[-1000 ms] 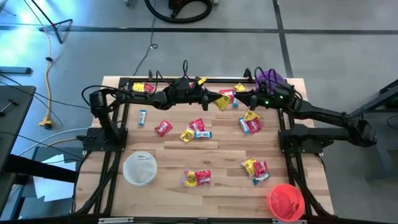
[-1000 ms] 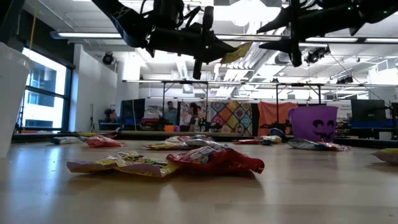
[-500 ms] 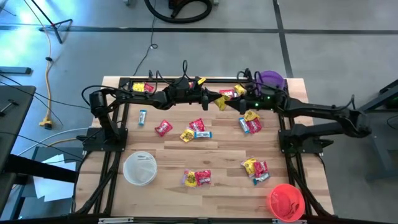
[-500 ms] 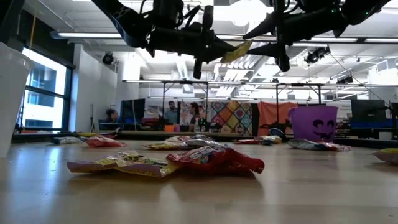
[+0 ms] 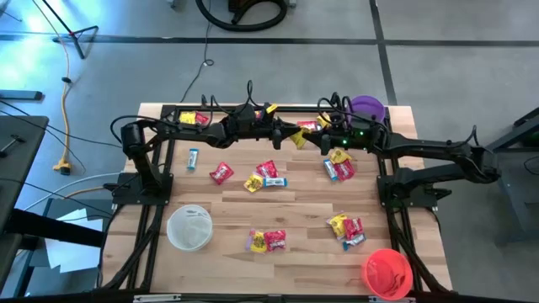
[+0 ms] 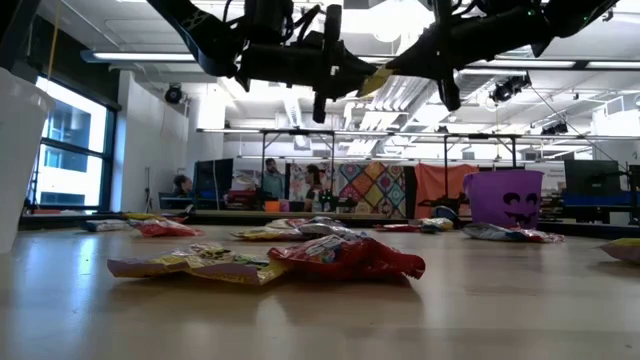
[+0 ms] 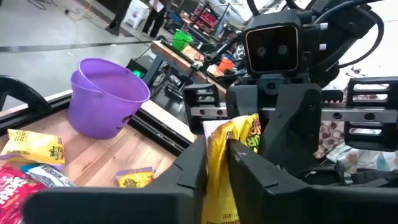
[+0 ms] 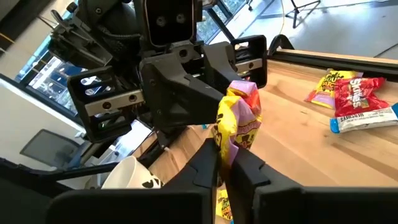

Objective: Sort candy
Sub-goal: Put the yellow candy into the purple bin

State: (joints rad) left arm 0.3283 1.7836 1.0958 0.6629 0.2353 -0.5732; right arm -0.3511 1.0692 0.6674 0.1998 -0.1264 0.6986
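We saw the right claw [image 8: 227, 163] advance and clamp onto the yellow candy [image 8: 238, 121], which the left claw [image 7: 216, 163] also pinched, above the desk [image 5: 295, 202] near the purple bowl [image 5: 368, 107]. We judged this a handover; release by the left claw was pending. Other candy lay scattered on the desk.

Above the table's [image 5: 295, 257] far half, the left gripper [image 5: 289, 135] and right gripper [image 5: 310, 135] meet tip to tip on a yellow candy [image 5: 299, 139]. Loose candies lie scattered below; purple bowl [image 5: 368, 107], white bowl [image 5: 189, 228], red bowl [image 5: 387, 273] stand apart.
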